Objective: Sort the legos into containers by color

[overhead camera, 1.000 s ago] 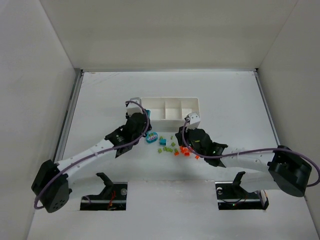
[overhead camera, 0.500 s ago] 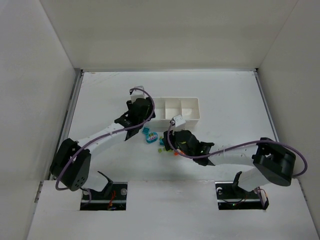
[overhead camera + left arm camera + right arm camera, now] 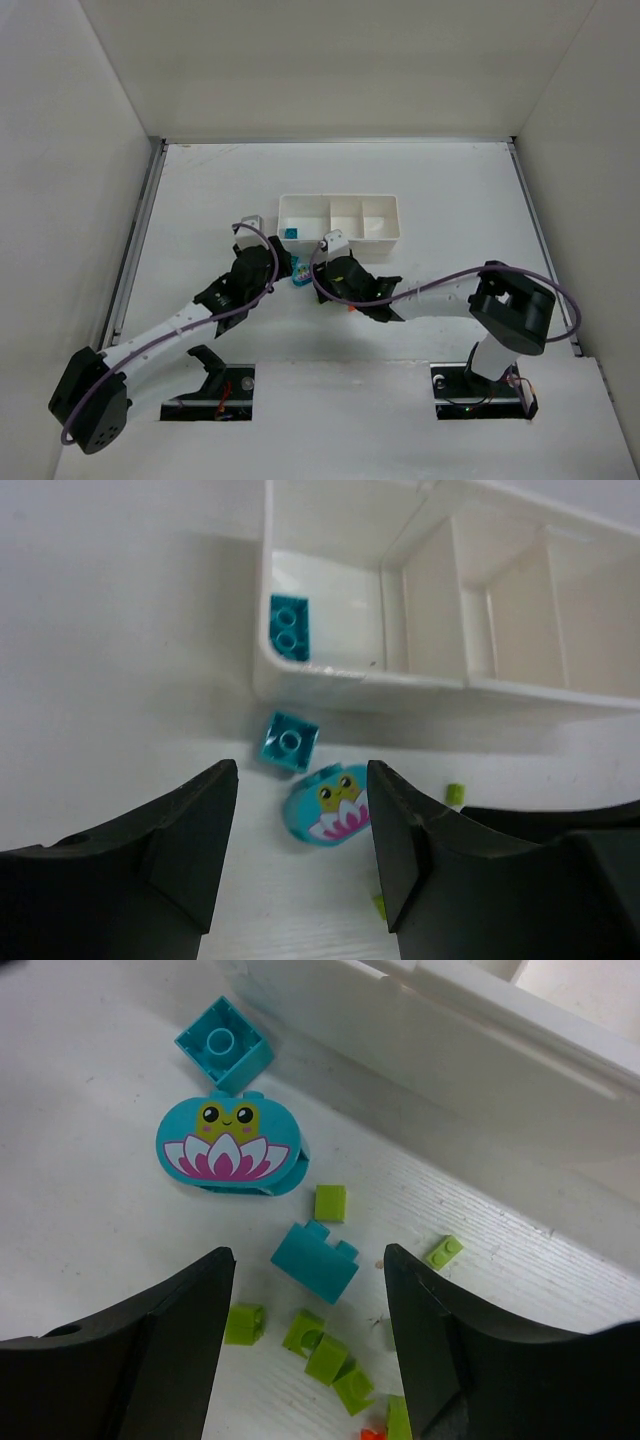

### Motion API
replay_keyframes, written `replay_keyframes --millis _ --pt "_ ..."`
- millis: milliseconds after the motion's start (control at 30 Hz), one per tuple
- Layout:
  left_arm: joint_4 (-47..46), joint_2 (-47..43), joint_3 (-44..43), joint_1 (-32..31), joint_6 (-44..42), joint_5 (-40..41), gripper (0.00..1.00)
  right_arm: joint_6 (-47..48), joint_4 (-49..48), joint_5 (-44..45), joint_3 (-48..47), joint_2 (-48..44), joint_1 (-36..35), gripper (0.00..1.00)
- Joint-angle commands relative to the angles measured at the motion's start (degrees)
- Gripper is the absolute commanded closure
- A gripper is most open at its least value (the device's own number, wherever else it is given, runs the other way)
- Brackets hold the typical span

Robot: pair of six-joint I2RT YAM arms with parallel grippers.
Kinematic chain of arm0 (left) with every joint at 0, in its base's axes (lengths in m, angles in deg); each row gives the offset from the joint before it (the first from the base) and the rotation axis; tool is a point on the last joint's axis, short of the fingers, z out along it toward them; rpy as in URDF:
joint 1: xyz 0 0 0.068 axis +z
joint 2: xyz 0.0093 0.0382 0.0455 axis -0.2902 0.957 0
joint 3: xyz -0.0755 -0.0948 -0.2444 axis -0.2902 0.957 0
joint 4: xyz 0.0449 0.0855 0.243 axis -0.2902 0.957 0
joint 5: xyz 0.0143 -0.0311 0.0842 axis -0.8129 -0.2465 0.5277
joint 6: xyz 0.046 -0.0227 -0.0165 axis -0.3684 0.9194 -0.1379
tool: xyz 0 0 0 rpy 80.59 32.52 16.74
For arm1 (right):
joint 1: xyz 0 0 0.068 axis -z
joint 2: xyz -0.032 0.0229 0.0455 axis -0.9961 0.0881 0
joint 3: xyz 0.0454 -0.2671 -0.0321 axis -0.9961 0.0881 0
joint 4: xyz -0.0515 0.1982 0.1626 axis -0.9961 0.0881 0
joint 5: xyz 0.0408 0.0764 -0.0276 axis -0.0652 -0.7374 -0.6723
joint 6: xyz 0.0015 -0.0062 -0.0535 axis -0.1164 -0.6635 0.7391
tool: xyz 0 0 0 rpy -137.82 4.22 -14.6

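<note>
The white tray has three compartments. One teal brick lies in its left compartment, also in the left wrist view. My left gripper is open and empty, well above a teal oval frog piece and a teal square brick just in front of the tray. My right gripper is open and empty over a teal two-stud brick and several lime green bricks. An orange brick peeks in at the bottom edge.
The two grippers are close together, with the frog piece and teal square brick between them. Single lime bricks lie by the tray's front wall. White walls enclose the table.
My left gripper went over the tray's left compartment, let go of a teal brick there, and drew back toward the pile. My right gripper moved left over the loose bricks.
</note>
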Motion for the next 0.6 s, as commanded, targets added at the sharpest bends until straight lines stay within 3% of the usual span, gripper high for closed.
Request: replay_keyframes --millis 0,233,567 --pt "1.16 -4.84 4.86 -0.29 3.64 -0.21 0.49 -0.8 2.98 -0.58 -4.13 1.64 -0.49 0.33" --pt "3.54 -11.0 10.4 -2.39 6.45 0.66 0.47 -2.56 8.17 -1.99 -7.65 5.08 0.04 0.39" --pt "3.02 -13.12 13.83 -1.96 8.13 0.14 0.42 -3.7 11.25 -1.38 -8.97 5.78 0.04 0.42"
